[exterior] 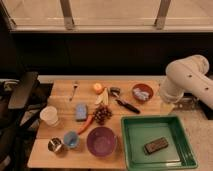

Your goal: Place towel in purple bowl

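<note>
The purple bowl point(101, 141) stands empty near the table's front edge, left of the green tray. The towel point(143, 92), a crumpled pale cloth, lies in a small red-brown bowl point(135, 96) at the back right of the table. My white arm point(187, 80) comes in from the right. Its gripper point(176, 105) hangs at the arm's lower end by the table's right edge, right of the towel's bowl and well away from the purple bowl. It holds nothing that I can see.
A green tray point(150, 120) with a dark flat object point(156, 145) fills the front right. Blue sponge point(81, 111), carrot point(85, 124), grapes point(102, 114), banana point(103, 98), orange point(98, 88), fork point(74, 90), black-handled tool point(126, 105), white cup point(50, 116), blue cup point(71, 139) and metal can point(56, 145) crowd the wooden table point(60, 95).
</note>
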